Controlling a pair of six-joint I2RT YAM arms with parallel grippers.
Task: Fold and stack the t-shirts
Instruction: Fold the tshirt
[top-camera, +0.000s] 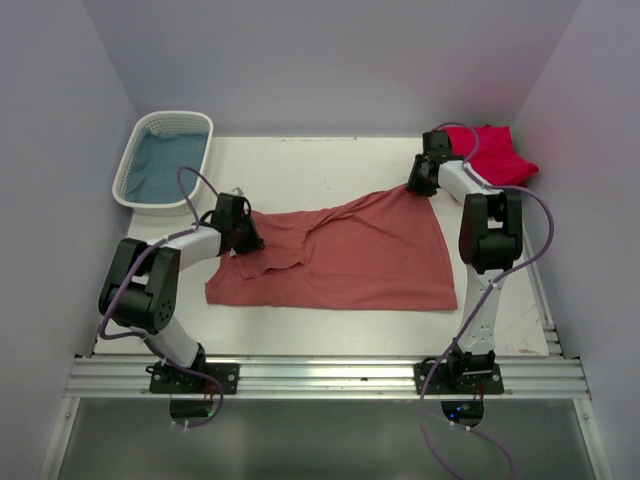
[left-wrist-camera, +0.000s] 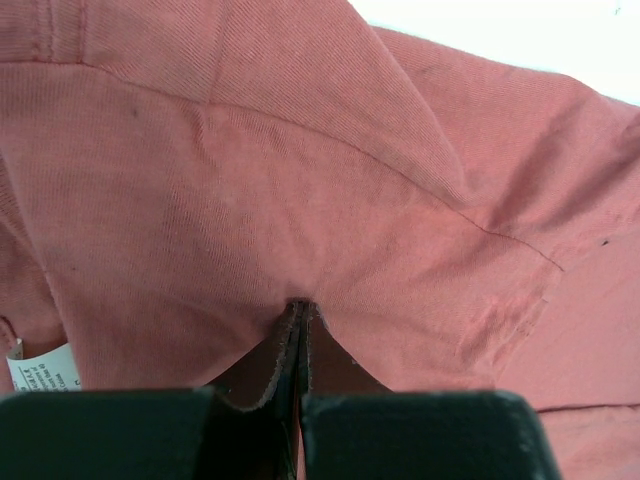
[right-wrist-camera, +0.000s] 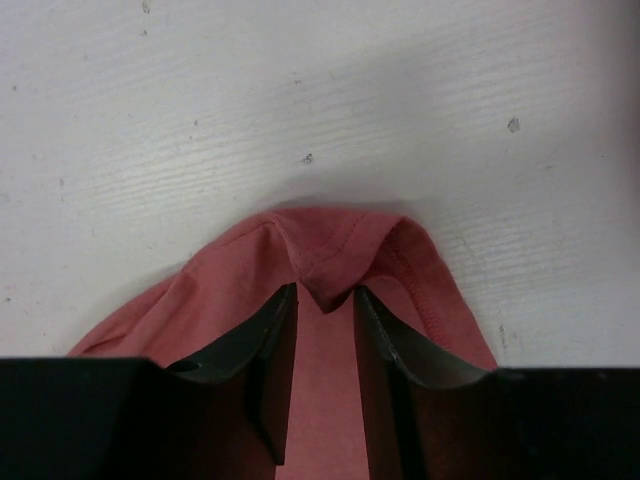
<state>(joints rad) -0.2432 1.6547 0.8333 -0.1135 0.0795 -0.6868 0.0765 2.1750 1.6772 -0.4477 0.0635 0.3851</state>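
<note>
A large dusty salmon-red t-shirt (top-camera: 350, 250) lies spread over the middle of the white table (top-camera: 300, 165). My left gripper (top-camera: 243, 240) sits at its left edge, shut on a pinch of the cloth. In the left wrist view its jaws (left-wrist-camera: 300, 305) meet tightly on the salmon fabric (left-wrist-camera: 350, 180). My right gripper (top-camera: 420, 185) is at the shirt's far right corner. There its fingers (right-wrist-camera: 325, 295) stand a little apart, astride a raised fold of the hem (right-wrist-camera: 330, 240). A crimson-pink t-shirt (top-camera: 495, 155) lies bunched at the far right.
A white lattice basket (top-camera: 128, 195) at the far left holds a blue-green cloth (top-camera: 165, 165). A white label (left-wrist-camera: 40, 370) shows on the salmon shirt near my left gripper. Walls close in the table on three sides. An aluminium rail (top-camera: 330, 375) runs along the near edge.
</note>
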